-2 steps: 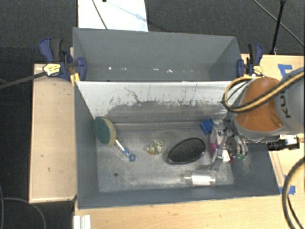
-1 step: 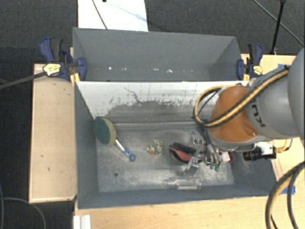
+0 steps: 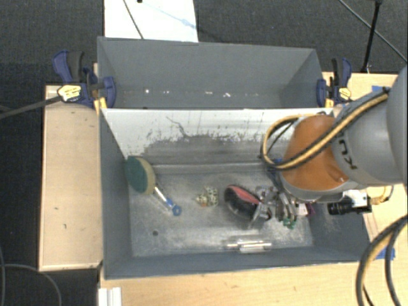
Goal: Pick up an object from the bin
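Four loose things lie on the floor of the grey metal bin (image 3: 118,222), spread out rather than heaped. The gripper (image 3: 273,210) is low over the floor at 3 o'clock of the bin. It hangs under the arm's orange cover (image 3: 312,161), and yellow and black cables (image 3: 280,136) loop round the cover's 9 o'clock side. The gripper's tip is a clutter of dark and metal parts. I cannot tell how far open it is, nor whether it has hold of anything. The nearest thing is a black and red object (image 3: 237,199), oblong and lying flat just to the 3 o'clock side of the floor's centre. Its 3 o'clock end is right up against the gripper, touching or just short of it; I cannot tell which. A small speckled lump (image 3: 206,197), pale and greenish, sits near the centre, just beside the black and red object on its 9 o'clock side and apart from it. A green round-headed scrubber (image 3: 139,174) is at 9 to 10 o'clock, its head tilted up against the left wall. Its white handle runs out toward 4 o'clock and ends in a blue tip, short of the speckled lump. A clear plastic piece (image 3: 245,242), long and flat, lies at 5 o'clock near the front wall, below the gripper and well apart from the scrubber.
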